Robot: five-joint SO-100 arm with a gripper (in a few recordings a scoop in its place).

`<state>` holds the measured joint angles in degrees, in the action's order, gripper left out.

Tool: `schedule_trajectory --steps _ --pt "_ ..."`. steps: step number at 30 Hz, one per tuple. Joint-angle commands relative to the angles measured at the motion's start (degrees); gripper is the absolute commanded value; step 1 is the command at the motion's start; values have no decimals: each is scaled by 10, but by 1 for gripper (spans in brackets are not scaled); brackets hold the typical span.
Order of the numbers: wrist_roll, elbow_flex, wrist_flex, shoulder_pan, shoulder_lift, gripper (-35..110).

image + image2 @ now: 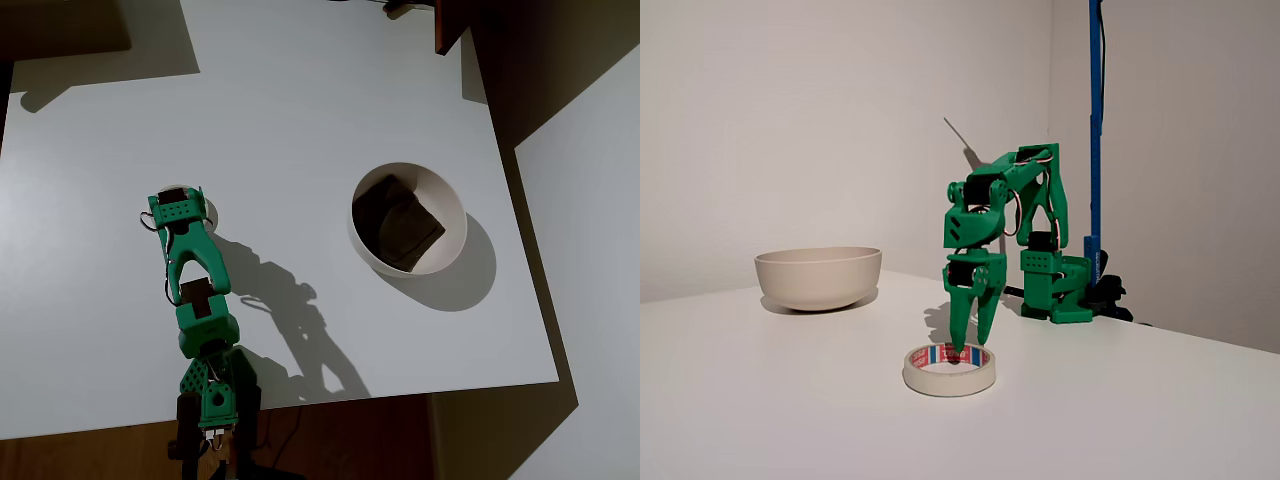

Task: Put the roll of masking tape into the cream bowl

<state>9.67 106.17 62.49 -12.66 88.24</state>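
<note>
— Tape first, since it sits closest to the lens in the fixed view: the roll of masking tape [949, 369] lies flat on the white table [790, 400], red and blue print showing on its inner core.

— And where is your claw?

— My claw [970, 345] points straight down at the roll, tips at its rim and open centre. From above, my arm hides most of the roll [207, 210]. The fingers stand a little apart, narrow rather than wide; I cannot tell whether they already pinch the ring's wall.

— So how much is done?

— Only the reach, I'd judge. The roll rests on the table, not lifted.

— And the bowl?

— The bowl [408, 218] stands well apart, to the right in the overhead view, with a dark brown patch [397, 222] inside. Gripping, lifting, carrying across and dropping are all left.
</note>
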Motion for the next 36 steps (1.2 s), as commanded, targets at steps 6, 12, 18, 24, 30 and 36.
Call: schedule_trajectory --steps 6,12,18,24,30,36 --pt "18 -32 -23 -16 -31 15" --pt "20 -32 -37 -26 -48 6" --pt "25 -32 -47 -31 -48 -8" --pt "33 -33 -63 -33 -42 -8" --pt "38 -56 -21 -25 69 -8" --pt "37 -111 76 -24 228 -8"
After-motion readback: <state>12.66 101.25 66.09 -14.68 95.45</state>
